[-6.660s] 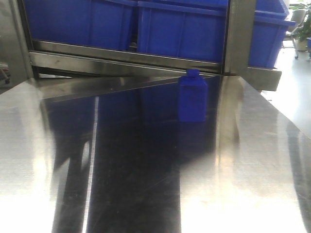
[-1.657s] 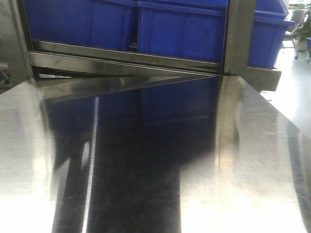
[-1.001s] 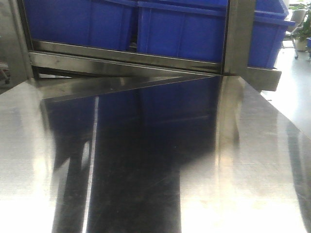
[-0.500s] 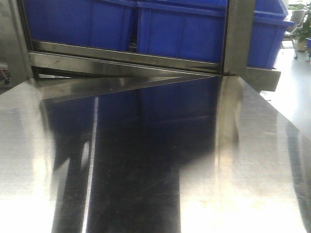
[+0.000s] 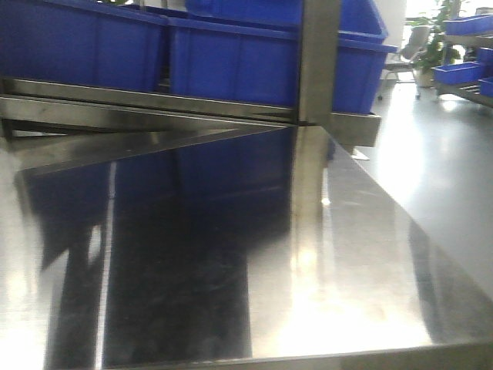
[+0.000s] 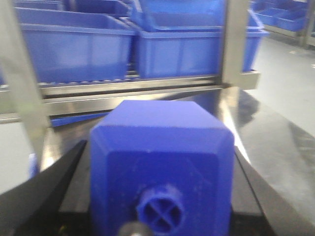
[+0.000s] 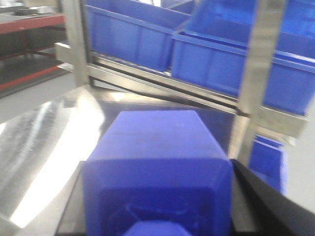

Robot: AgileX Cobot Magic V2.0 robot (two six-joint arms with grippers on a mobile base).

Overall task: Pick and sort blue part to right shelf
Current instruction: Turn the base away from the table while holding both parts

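Observation:
In the left wrist view a blue block-shaped part (image 6: 160,162) with a round cross-marked stud fills the space between the black fingers (image 6: 44,191). My left gripper (image 6: 160,147) is shut on it, above the steel table. In the right wrist view a similar blue part (image 7: 157,167) sits between the black fingers (image 7: 261,196). My right gripper (image 7: 157,164) is shut on it. Neither gripper nor any blue part shows in the front view. Both wrist views face the shelf with blue bins (image 6: 74,49) (image 7: 221,69).
The reflective steel table (image 5: 347,270) runs up to a steel shelf rail (image 5: 154,104) carrying blue bins (image 5: 231,62). A steel upright post (image 5: 317,62) stands at the back right. The table's right edge drops to the floor (image 5: 447,169), with more blue bins (image 5: 462,71) far right.
The blue part that stood on the table at the back right 6.7 s ago is gone from the table. The front view has swung, so shelf and post sit further left.

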